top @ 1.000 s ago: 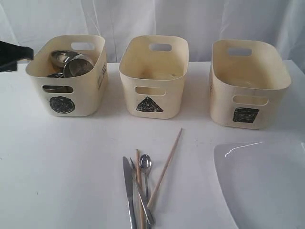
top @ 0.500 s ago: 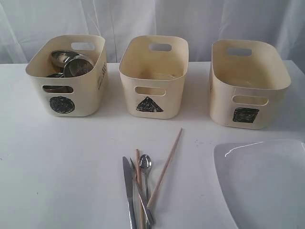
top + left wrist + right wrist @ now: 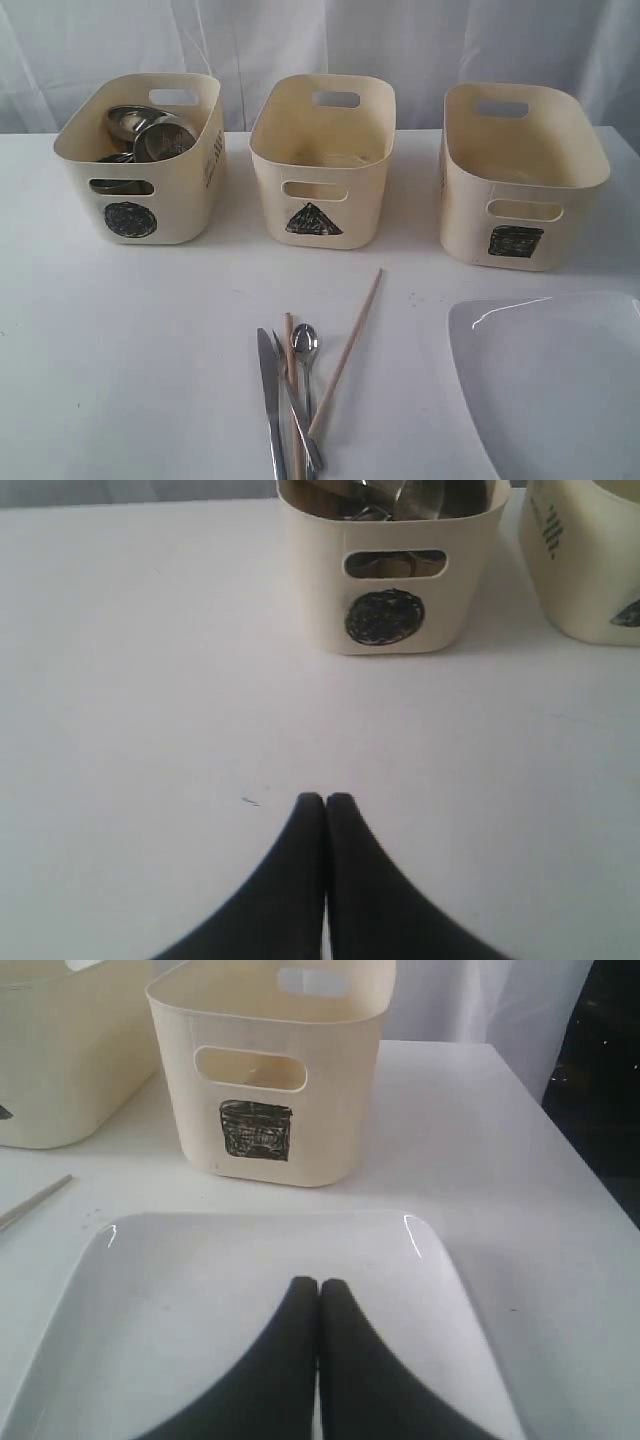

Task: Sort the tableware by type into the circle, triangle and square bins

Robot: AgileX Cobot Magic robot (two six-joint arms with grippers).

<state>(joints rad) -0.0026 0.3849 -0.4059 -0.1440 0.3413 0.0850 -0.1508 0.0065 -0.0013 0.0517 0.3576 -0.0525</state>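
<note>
Three cream bins stand in a row: the circle bin at left holds steel cups and a steel bowl, the triangle bin is in the middle, the square bin at right. A steel knife, a spoon and wooden chopsticks lie at the table's front centre. The large white plate sits front right. The left gripper is shut, empty, over bare table before the circle bin. Shut and empty too, the right gripper hangs above the plate, facing the square bin. No small white bowl shows.
A white curtain hangs behind the bins. The table's right edge lies close beside the square bin. Neither arm shows in the exterior view.
The dark left arm that showed at the exterior view's left edge one second ago has drawn out of that view. The tableware and bins have not moved.
</note>
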